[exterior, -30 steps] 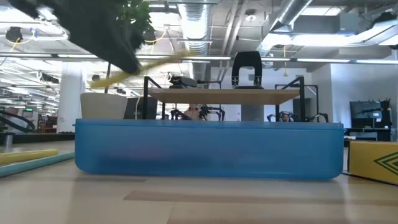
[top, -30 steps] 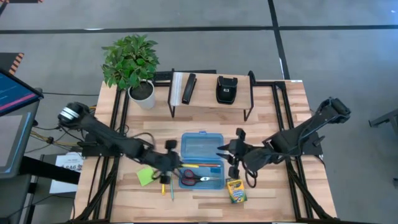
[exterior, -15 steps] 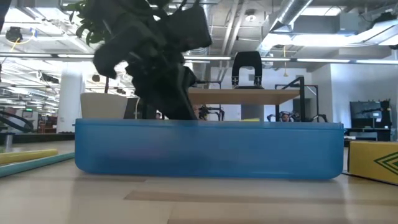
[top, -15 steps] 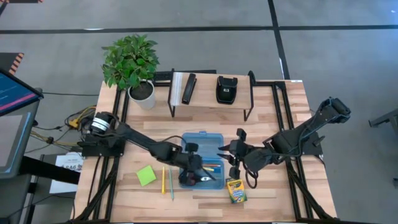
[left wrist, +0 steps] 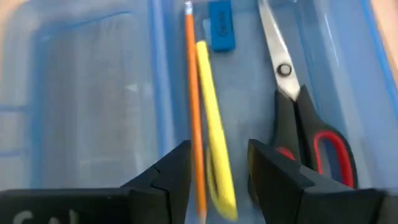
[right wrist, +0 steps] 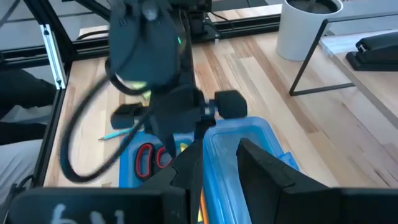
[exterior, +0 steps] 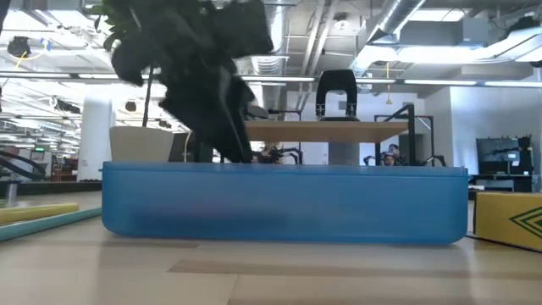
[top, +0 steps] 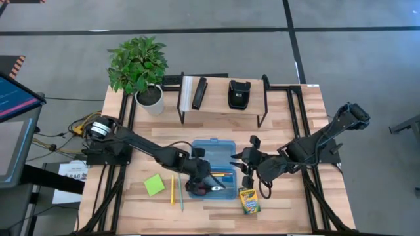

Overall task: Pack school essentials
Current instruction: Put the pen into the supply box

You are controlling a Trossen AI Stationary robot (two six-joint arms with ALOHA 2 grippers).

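Yellow pencil lies in the translucent blue case, just beside an orange pencil, and the left gripper hangs right over them with its fingers parted and nothing between them — released, by the look of it, so the pencil can lie lengthwise in the tray. Alongside sit the red-handled scissors and a small blue eraser, whose printed lettering is too blurred to read.

In the high view the case sits at centre frame. Loose on the wood to its left are a lime-green sticky-note pad and two thin pencils, while the crayon box waits at lower centre, just below the case's right corner; its label reads Crayola. Those look like what is left to pack.

Just right of the case is the right gripper, fingers partly apart and empty, held idle high above the table. Upper frame: a potted plant and a shelf with black objects.
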